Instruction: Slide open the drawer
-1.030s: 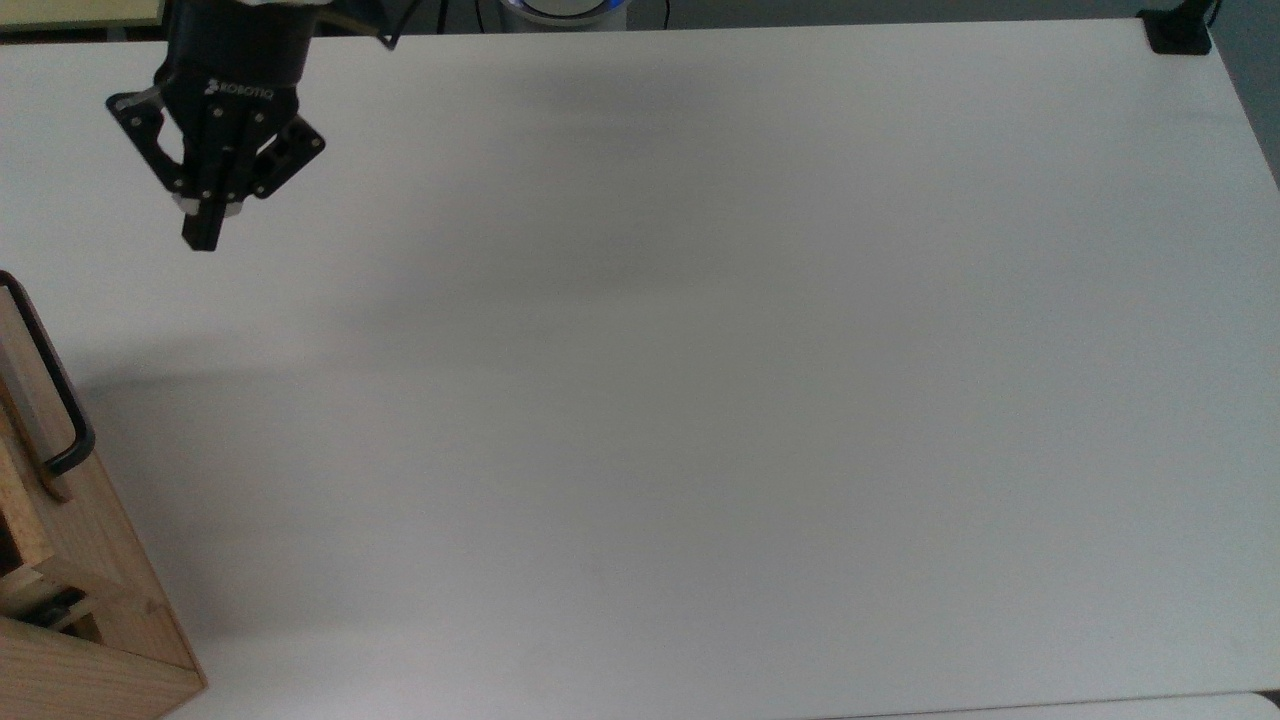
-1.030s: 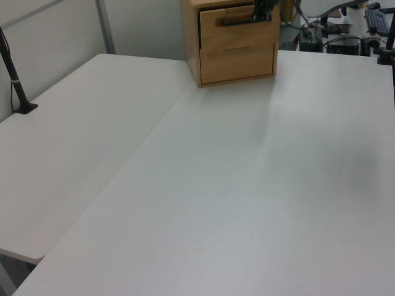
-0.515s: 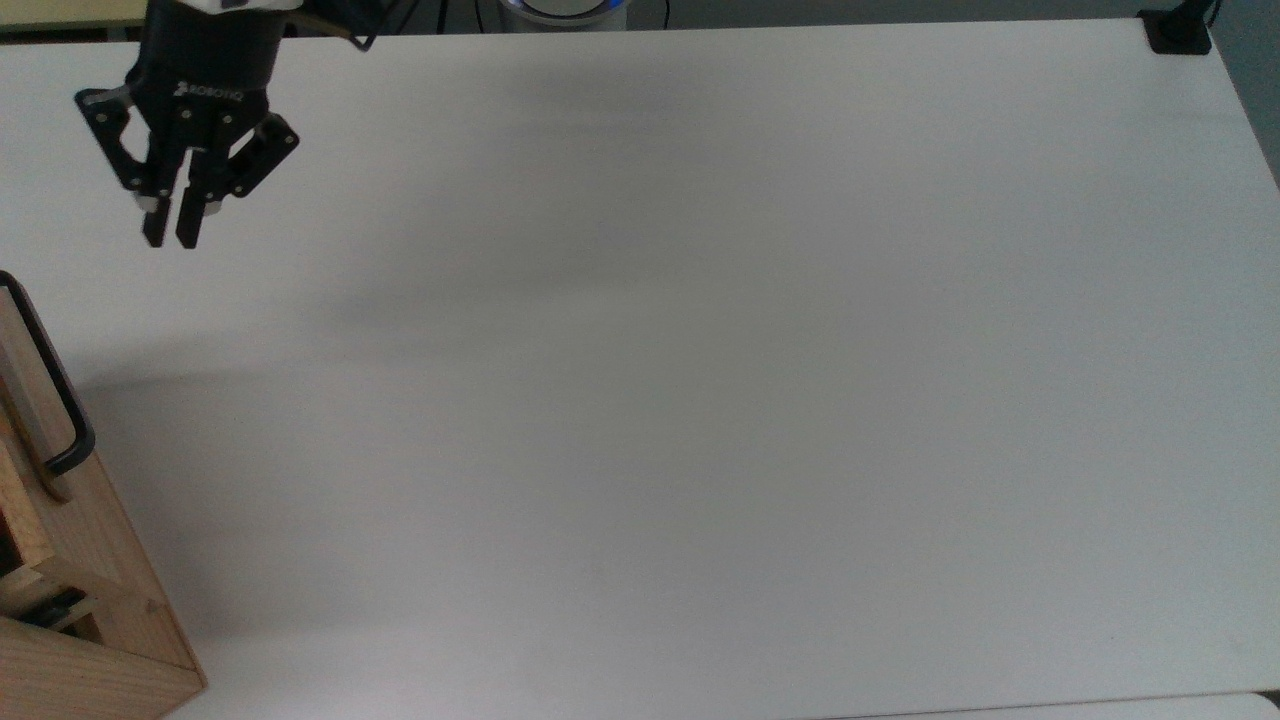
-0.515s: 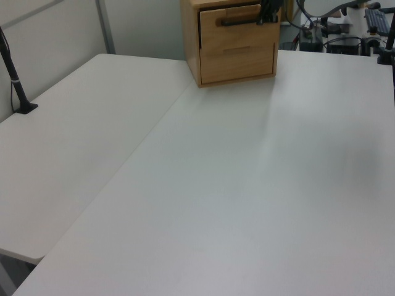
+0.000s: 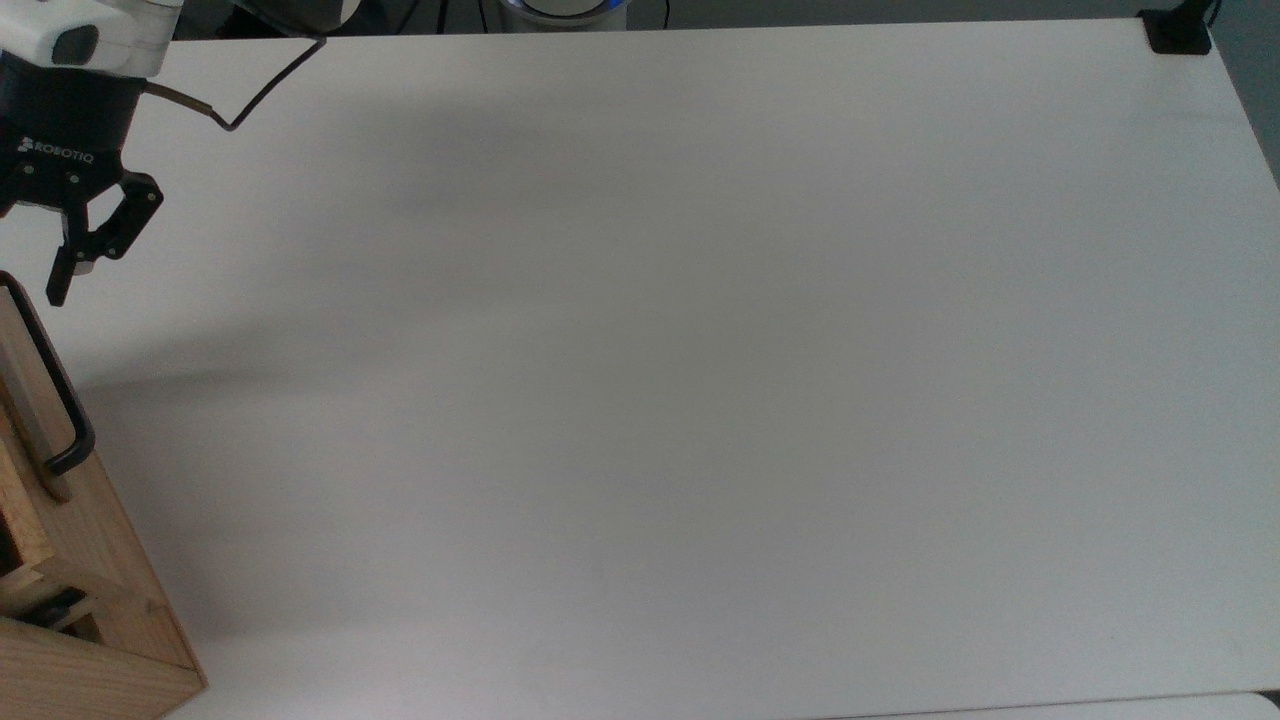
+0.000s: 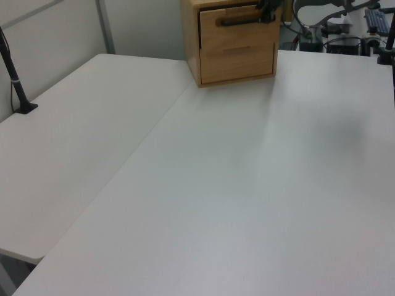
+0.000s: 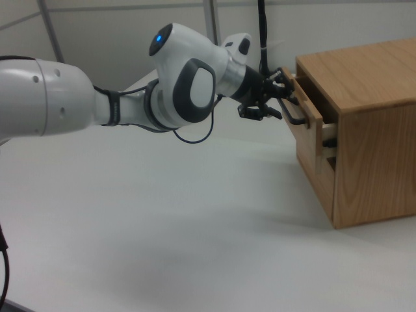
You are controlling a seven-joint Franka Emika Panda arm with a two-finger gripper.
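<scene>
One hand [image 5: 40, 285] nears the drawer [image 5: 30, 400] handle.

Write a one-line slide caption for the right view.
Robot arm's pincer reaches the black handle of the slightly open drawer.

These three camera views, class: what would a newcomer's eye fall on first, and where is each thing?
In the right view, the big white robot arm reaches across from the right view's left, its black gripper right at the black handle of the drawer. That drawer sits slightly pulled out of a wooden cabinet at the right view's right. Around them spreads a wide white table.
</scene>
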